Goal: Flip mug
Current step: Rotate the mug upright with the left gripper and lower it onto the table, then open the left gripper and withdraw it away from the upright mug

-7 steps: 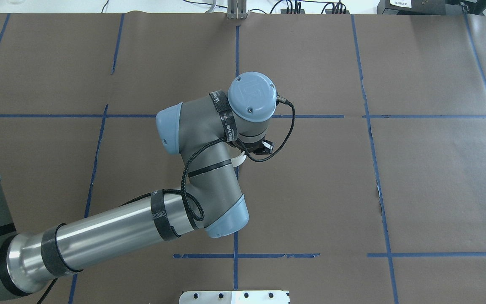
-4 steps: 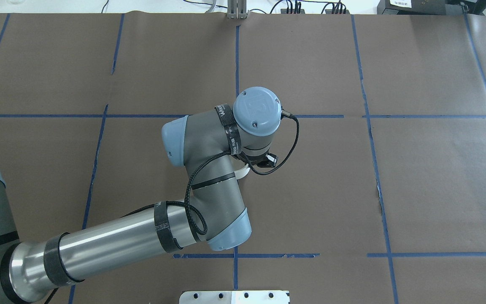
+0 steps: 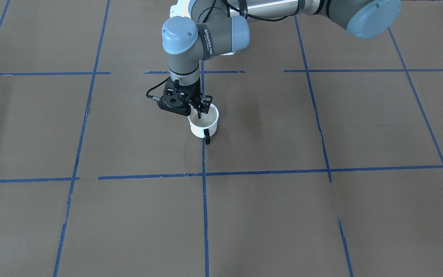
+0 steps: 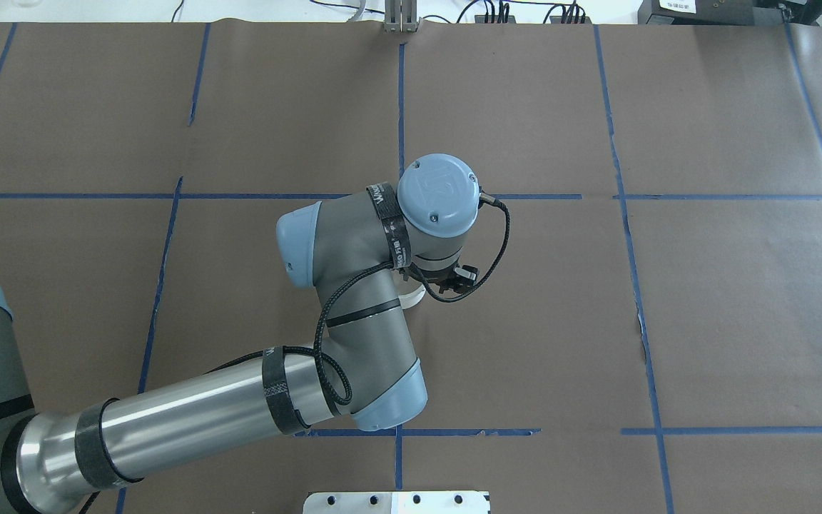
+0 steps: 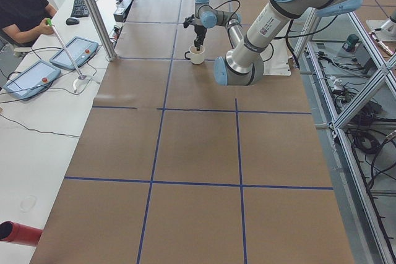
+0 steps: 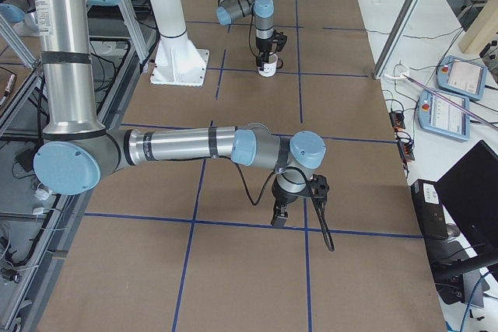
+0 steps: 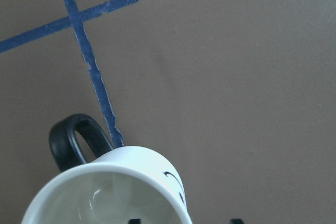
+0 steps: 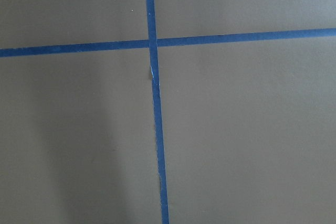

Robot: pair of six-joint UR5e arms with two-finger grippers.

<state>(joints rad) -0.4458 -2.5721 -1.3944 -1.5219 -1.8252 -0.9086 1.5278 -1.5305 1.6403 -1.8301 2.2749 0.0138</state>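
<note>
The white mug (image 3: 204, 124) stands upright on the brown table, mouth up, its black handle (image 3: 206, 136) pointing away from the robot. My left gripper (image 3: 202, 109) hangs straight down over its rear rim. In the left wrist view the mug (image 7: 105, 195) fills the bottom left, and two dark fingertips (image 7: 236, 220) peek in well apart, one over the inside, one outside the wall. The jaws are open astride the wall. In the overhead view only a white sliver of the mug (image 4: 412, 297) shows beside the wrist. My right gripper (image 6: 292, 211) shows only in the exterior right view; I cannot tell its state.
Blue tape lines (image 3: 204, 173) grid the brown paper. A metal plate (image 4: 397, 502) sits at the robot-side edge and a metal post (image 4: 400, 18) at the far edge. A seated operator (image 5: 21, 4) and control tablets (image 5: 74, 54) are at the side desk.
My left wrist has moved toward the robot and slightly to the right in the overhead view. The white sliver of mug beside it has shifted the same way.
</note>
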